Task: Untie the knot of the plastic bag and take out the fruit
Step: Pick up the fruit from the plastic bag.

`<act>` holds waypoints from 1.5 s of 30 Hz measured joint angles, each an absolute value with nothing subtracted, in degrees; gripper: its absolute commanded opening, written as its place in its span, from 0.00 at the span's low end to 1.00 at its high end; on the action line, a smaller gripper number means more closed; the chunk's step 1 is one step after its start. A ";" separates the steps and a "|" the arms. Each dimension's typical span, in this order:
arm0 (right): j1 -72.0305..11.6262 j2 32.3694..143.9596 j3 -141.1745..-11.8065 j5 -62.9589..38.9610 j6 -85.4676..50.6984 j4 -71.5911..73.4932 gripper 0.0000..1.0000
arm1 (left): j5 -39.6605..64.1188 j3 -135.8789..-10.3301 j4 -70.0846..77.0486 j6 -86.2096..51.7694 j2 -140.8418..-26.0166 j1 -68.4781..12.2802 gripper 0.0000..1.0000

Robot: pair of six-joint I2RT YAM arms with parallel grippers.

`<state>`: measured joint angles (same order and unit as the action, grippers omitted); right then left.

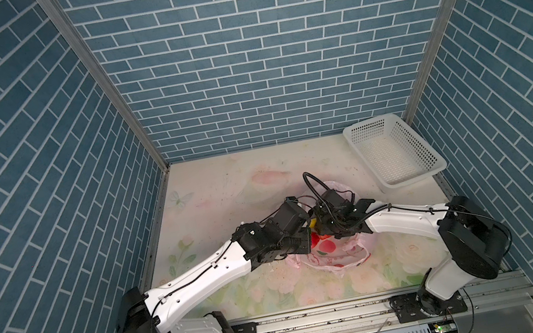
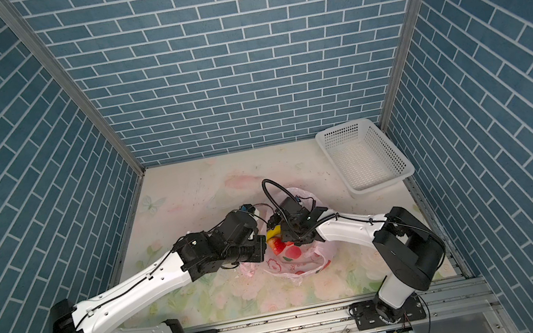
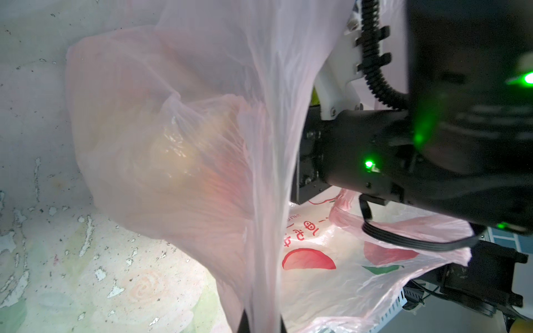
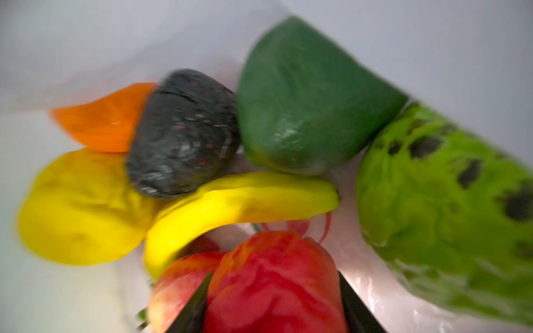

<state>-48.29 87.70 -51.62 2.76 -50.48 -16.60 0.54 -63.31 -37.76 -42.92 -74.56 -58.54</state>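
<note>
right hand (image 4: 275, 274) inside bag (image 1: 333, 256), straddling red fruit (image 4: 271, 253)

Finding: the plastic bag (image 1: 325, 257) (image 2: 295, 266) lies crumpled right of the worktop's centre. It is thin, translucent pale pink with red fruit prints, and its mouth is open upward. One loop handle (image 1: 294, 261) trails loose towards the front edge.

Inside, the fruit is piled and touching:
- yellow banana (image 4: 239, 201)
- red apple (image 4: 274, 282)
- lemon (image 4: 80, 207)
- dark round piece (image 4: 184, 132)
- orange piece (image 4: 106, 118)
- dark green piece (image 4: 311, 101)
- black-blotched light green piece (image 4: 444, 201)
</note>
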 measured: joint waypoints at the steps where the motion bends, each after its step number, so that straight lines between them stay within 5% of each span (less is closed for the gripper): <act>1: -48.62 86.37 -51.62 2.50 -50.19 -16.80 0.45 | 0.34 -63.31 -37.67 -42.94 -74.54 -58.54 0.00; 20: -54.33 73.52 -52.38 -5.69 -45.67 -29.52 0.46 | -2.72 -63.26 -35.14 -44.31 -71.99 -58.52 0.00; 33: -54.63 69.34 -67.61 -7.25 -40.66 -43.99 0.47 | -2.96 -63.26 -35.11 -44.34 -72.01 -58.52 0.00; 45: -34.85 68.69 -81.82 -7.75 -30.92 -52.10 0.48 | -3.20 -63.26 -35.42 -44.31 -72.01 -58.48 0.00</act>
